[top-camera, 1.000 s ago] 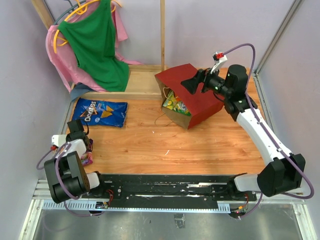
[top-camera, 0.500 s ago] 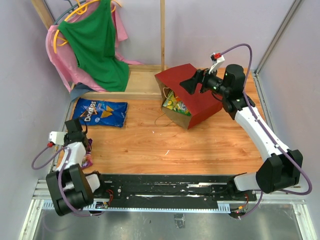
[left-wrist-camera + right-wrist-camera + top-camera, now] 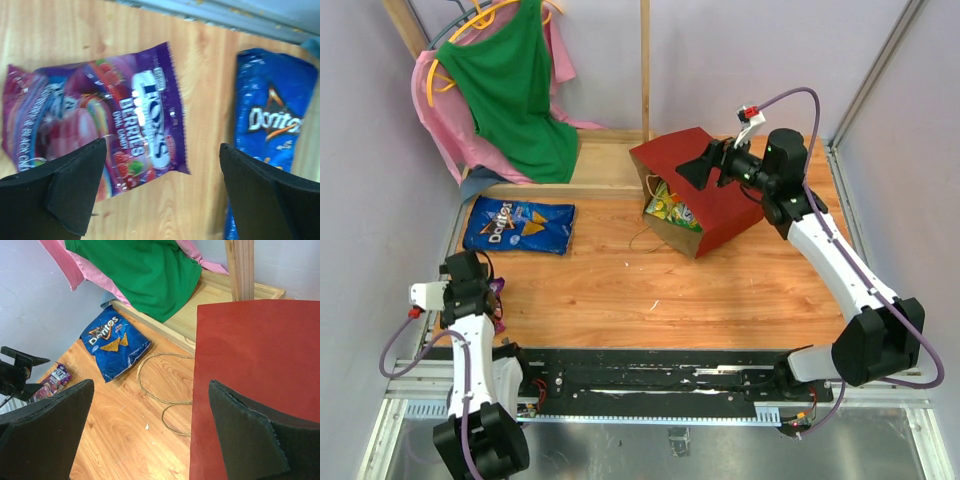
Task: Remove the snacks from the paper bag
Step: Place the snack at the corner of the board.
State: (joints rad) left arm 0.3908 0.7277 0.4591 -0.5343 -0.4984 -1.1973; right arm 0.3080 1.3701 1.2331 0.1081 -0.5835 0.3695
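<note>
Snacks (image 3: 672, 208) sit in the paper bag (image 3: 260, 380) just under my right fingers (image 3: 45, 440), which are spread wide and empty. My left fingers (image 3: 70, 185), also wide and empty, straddle the purple packet (image 3: 100, 125) on the counter (image 3: 200, 60). Risk: snagging the bag's cord (image 3: 138, 376) would drag everything.

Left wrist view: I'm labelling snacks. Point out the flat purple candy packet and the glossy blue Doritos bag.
Flat purple candy packet (image 3: 100, 117), left wrist view, printed front.
Glossy blue Doritos bag (image 3: 272, 122), left wrist view, logo.

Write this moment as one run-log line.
left gripper: open above purple packet | right gripper: open over paper bag | Doritos bag: on table
</note>
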